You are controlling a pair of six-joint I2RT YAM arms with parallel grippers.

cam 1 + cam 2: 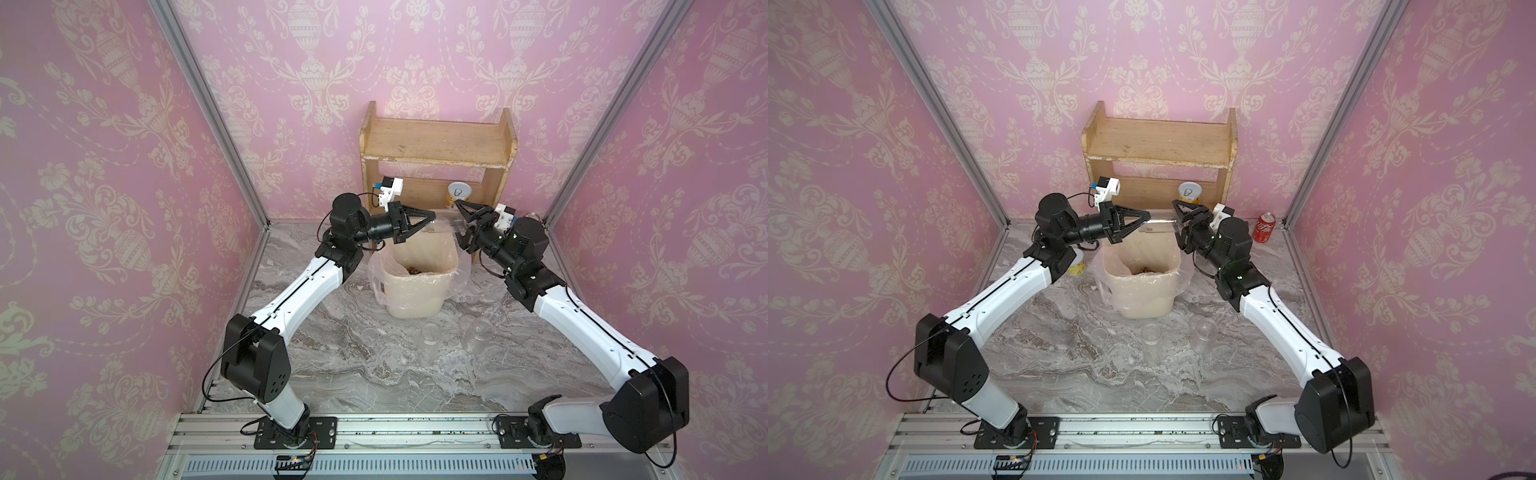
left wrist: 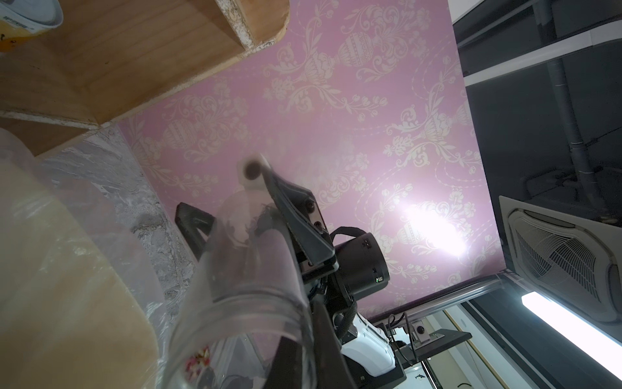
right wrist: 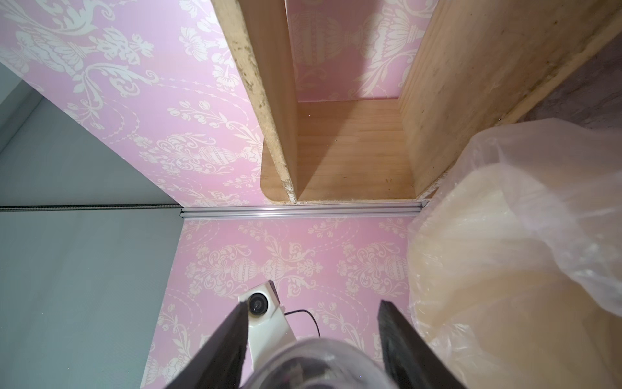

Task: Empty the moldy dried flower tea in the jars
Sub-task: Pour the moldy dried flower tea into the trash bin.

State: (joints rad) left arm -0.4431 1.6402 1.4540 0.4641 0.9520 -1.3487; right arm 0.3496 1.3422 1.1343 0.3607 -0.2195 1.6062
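Left wrist: clear cylindrical jar

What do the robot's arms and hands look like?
Both the left arm and right arm are glossy white shells with chunky black joints and thin black cables looping outside. The left hand and right hand are black, each with two triangular fingers and a small white camera beside.
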